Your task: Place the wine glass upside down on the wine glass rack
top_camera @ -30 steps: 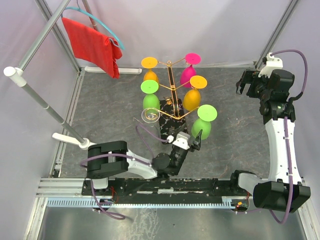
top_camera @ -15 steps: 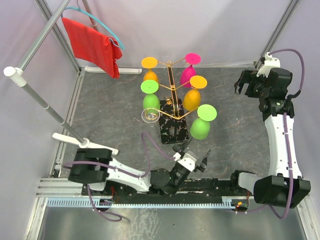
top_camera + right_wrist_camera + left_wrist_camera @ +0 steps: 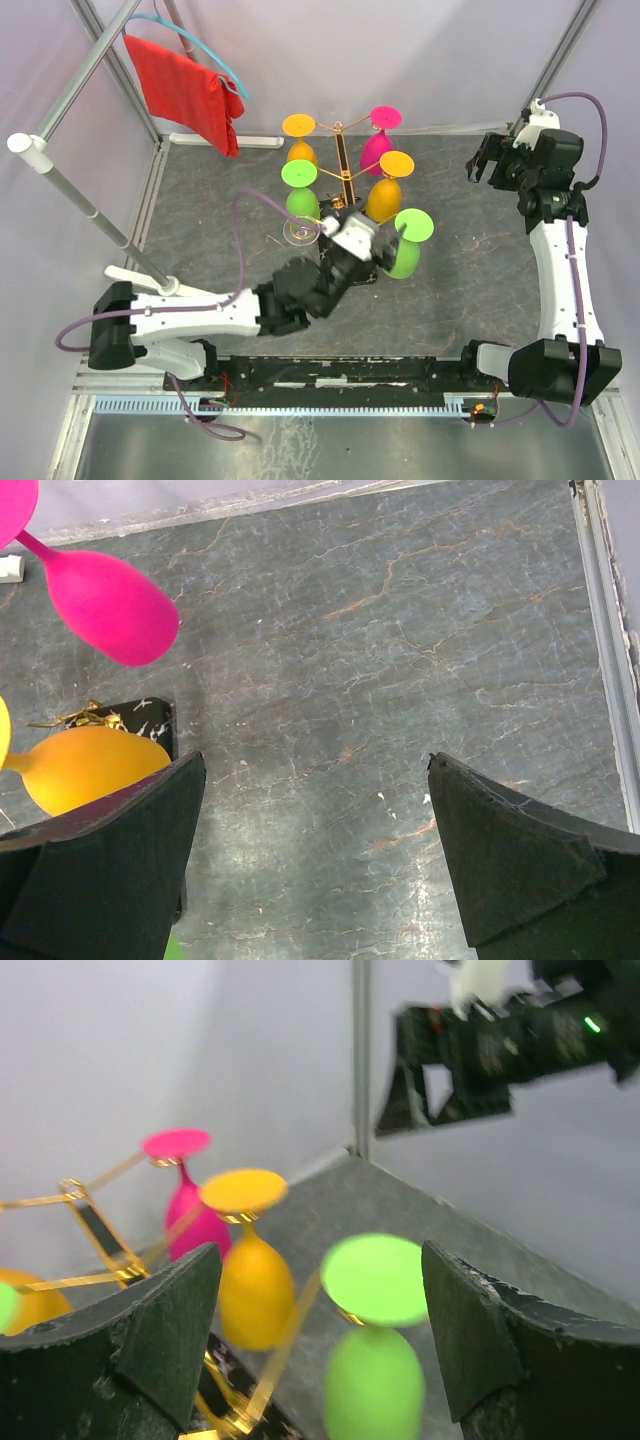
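Swung forward, the left gripper (image 3: 385, 248) gapes empty beside the lime-green wine glass (image 3: 403, 258) on the thin gold wire rack (image 3: 341, 165); right gripper (image 3: 487, 165), also spread, well right of it.

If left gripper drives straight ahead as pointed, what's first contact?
Probably the green wine glass hanging upside down on the wine glass rack, dead ahead of the open left gripper. Depth unclear.

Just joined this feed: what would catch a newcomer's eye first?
The bright glasses hanging upside down on the gold wine glass rack in the middle. Then the red cloth hanging at back left, and the left hand, open and facing the near green glass.
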`<action>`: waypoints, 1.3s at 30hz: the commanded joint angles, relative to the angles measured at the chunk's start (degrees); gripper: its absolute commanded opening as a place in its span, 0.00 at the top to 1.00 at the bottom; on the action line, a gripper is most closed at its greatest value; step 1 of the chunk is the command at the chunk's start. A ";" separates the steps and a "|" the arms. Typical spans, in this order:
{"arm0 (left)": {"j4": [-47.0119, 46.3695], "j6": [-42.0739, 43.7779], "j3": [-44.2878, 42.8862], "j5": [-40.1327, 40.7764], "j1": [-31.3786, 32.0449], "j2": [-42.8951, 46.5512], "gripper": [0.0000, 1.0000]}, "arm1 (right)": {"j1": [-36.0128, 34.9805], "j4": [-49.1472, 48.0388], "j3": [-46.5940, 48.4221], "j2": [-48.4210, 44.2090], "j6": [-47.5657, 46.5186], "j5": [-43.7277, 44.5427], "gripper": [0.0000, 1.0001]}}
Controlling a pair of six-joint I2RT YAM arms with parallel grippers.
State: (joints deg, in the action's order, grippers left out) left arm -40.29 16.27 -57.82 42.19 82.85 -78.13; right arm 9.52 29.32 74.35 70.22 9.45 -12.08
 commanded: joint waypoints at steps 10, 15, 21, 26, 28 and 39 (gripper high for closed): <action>29.33 -12.73 -15.90 -24.00 -28.63 9.16 0.09 | 0.24 -0.91 3.50 0.19 -0.13 -2.95 0.00; 34.00 -16.29 -16.52 -31.33 -41.98 10.07 0.08 | 0.28 -2.43 2.40 -0.46 -0.95 -3.10 0.00; 35.53 -18.36 -15.58 -35.67 -52.13 10.69 0.08 | 0.27 -7.24 -1.19 -2.92 1.30 0.80 0.00; 37.98 -16.82 -16.37 -33.57 -53.53 9.95 0.08 | 0.25 1.79 7.38 2.24 3.01 5.27 0.00; 37.99 -16.57 -16.36 -33.56 -53.62 9.99 0.08 | 0.21 4.94 10.53 4.43 4.79 8.03 0.00; 37.42 -15.31 -15.10 -32.30 -53.91 10.67 0.08 | 0.16 1.39 8.57 1.10 5.84 16.09 0.00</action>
State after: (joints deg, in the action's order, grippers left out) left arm -1.74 0.67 -72.01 9.98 29.32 -69.32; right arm 9.52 33.50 82.98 75.05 14.39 -0.23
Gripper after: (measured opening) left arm 0.921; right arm 0.999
